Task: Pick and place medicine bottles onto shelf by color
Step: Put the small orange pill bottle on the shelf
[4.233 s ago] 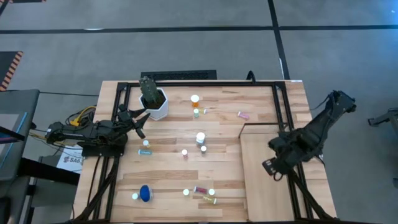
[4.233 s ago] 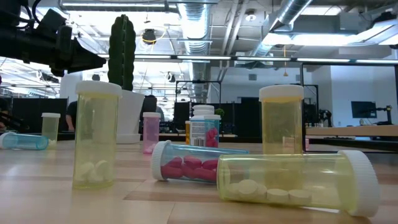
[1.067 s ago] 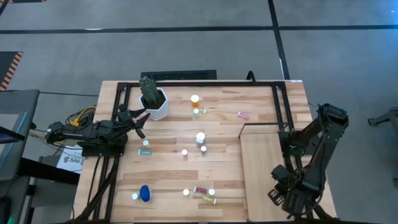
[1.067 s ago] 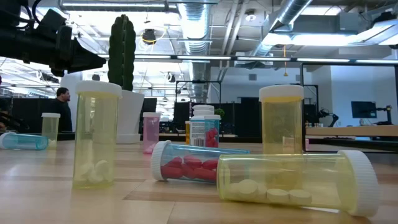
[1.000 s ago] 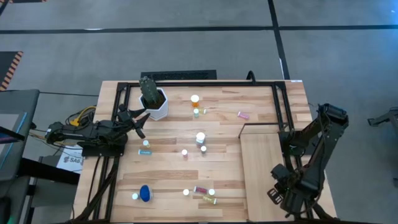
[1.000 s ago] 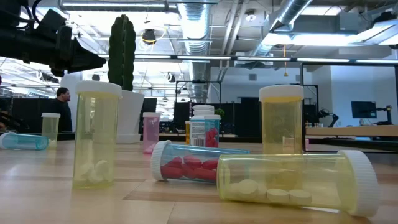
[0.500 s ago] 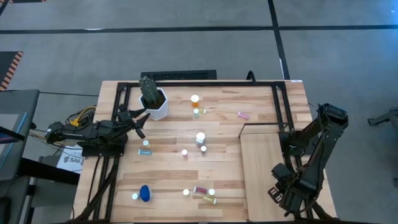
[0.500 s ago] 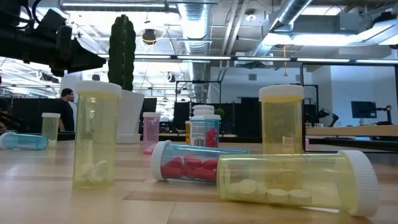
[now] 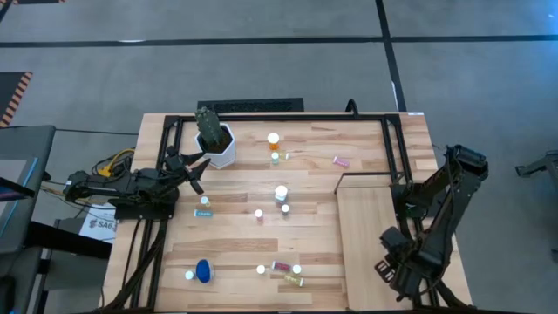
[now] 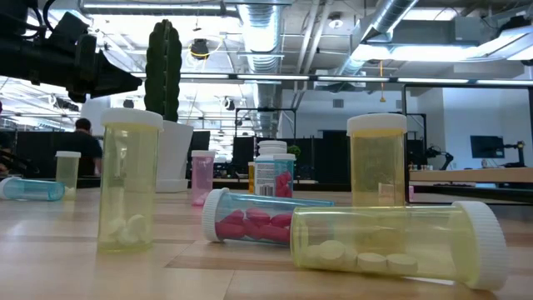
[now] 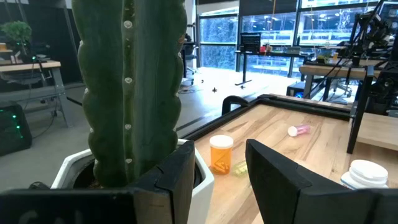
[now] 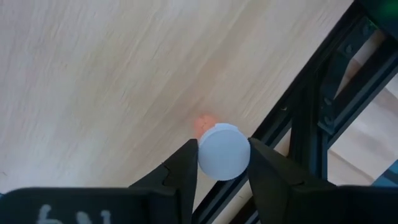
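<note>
1. Right wrist view: your right gripper pinches a white-capped orange bottle, jaws narrow against the cap, over the shelf near its edge.
2. Left gripper parted, empty, beside the cactus.

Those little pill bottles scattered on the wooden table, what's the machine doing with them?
It is sorting them onto the pale plywood shelf panel. The right gripper hangs over that panel's near corner, its fingers on either side of a white-capped bottle with an orange body, seen from above. The left gripper waits open beside the tall green cactus in a white pot. Other bottles, including a yellow-green one lying down, still sit on the table.
</note>
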`<action>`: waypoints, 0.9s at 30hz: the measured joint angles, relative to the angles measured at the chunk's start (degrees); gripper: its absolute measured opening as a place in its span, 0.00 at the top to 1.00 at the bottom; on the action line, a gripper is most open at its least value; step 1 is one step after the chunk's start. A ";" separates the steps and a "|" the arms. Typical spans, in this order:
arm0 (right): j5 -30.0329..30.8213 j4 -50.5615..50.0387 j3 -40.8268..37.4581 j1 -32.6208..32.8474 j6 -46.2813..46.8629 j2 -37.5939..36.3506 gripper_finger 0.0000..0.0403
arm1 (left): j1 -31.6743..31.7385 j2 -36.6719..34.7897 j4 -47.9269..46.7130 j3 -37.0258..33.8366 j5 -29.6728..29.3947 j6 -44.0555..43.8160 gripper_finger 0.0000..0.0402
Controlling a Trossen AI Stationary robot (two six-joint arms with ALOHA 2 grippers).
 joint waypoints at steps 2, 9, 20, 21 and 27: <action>0.00 0.04 0.00 -0.57 -1.30 0.00 0.62 | 0.01 0.00 -0.01 -0.01 0.00 0.00 0.66; -0.02 0.00 0.00 -2.01 -3.91 0.00 0.59 | -0.01 0.00 0.01 -0.01 0.00 0.00 0.66; -0.33 -1.63 0.00 -2.13 -4.07 0.00 0.57 | 0.01 0.00 -0.01 -0.01 0.00 0.00 0.66; -0.33 -2.21 0.00 -2.11 -4.07 0.00 0.57 | 0.00 0.00 -0.01 0.00 0.00 -0.02 0.66; -0.38 -3.45 -0.02 -2.11 -4.47 0.00 0.56 | 0.00 0.00 -0.01 -0.01 -0.02 -0.01 0.66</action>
